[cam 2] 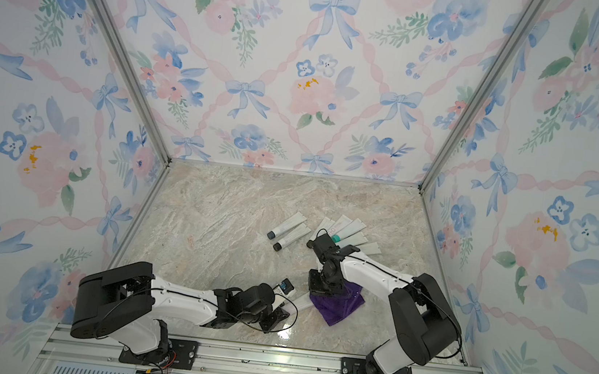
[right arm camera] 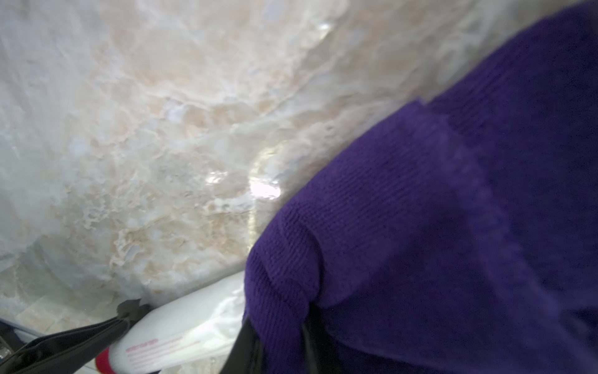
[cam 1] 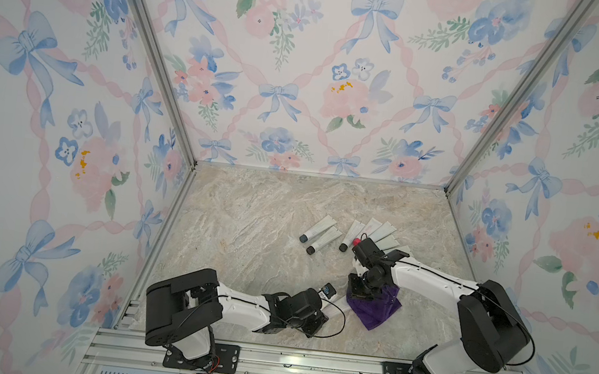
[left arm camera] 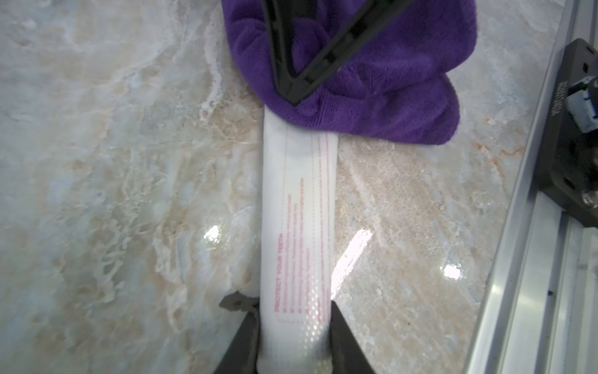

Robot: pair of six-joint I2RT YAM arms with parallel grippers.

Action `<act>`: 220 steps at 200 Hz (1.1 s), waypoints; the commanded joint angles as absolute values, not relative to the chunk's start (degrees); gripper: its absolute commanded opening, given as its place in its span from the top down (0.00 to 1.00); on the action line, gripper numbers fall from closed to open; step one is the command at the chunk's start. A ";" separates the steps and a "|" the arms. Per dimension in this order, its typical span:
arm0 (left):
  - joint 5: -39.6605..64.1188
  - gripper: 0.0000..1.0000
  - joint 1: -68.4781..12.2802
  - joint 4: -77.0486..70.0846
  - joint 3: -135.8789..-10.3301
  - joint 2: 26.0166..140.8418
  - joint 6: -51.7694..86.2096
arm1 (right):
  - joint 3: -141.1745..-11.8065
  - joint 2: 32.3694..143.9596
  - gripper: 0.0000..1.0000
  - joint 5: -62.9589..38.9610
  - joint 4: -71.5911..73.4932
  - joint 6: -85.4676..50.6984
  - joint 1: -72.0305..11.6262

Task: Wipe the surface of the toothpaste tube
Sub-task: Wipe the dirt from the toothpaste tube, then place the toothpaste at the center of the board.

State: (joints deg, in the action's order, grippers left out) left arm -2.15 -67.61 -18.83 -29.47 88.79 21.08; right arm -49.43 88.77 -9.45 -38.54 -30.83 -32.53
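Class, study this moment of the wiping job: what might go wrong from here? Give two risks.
1. The left tool pinches only one end of the toothpaste tube; drag from the purple cloth may pull it loose.
2. The right tool grips that cloth bunched, so it may skip parts of the tube.

A marble table point(cam 1: 233, 226) stands inside walls of floral wallpaper point(cam 1: 303, 63), with an aluminium rail point(cam 1: 309, 363) along its 6 o'clock edge. Just off the table's centre toward 1 o'clock, two dark-capped tubes point(cam 1: 318, 228) lie side by side, caps pointing to 7 o'clock. At 2 o'clock more pale tubes point(cam 1: 380, 228) spread in a fan, partly hidden, one showing a red cap point(cam 1: 356, 241).
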 commanded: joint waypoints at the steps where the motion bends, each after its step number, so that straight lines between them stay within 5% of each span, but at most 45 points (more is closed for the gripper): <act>1: -4.94 0.70 -67.18 -16.30 -28.40 88.67 22.51 | -45.75 86.08 0.80 -3.93 -42.60 -29.27 -27.14; 164: -22.76 0.69 -55.96 0.40 -20.66 72.33 43.89 | -47.54 79.89 0.80 -6.54 -42.45 -27.67 -23.39; 220: -23.60 0.66 -47.96 0.53 -25.25 76.63 39.97 | -48.69 79.87 0.80 -7.12 -42.56 -26.93 -24.42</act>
State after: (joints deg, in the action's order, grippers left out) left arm -22.17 -51.70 -1.91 -21.93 73.28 41.65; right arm -47.27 79.90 -6.46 -41.80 -27.92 -23.31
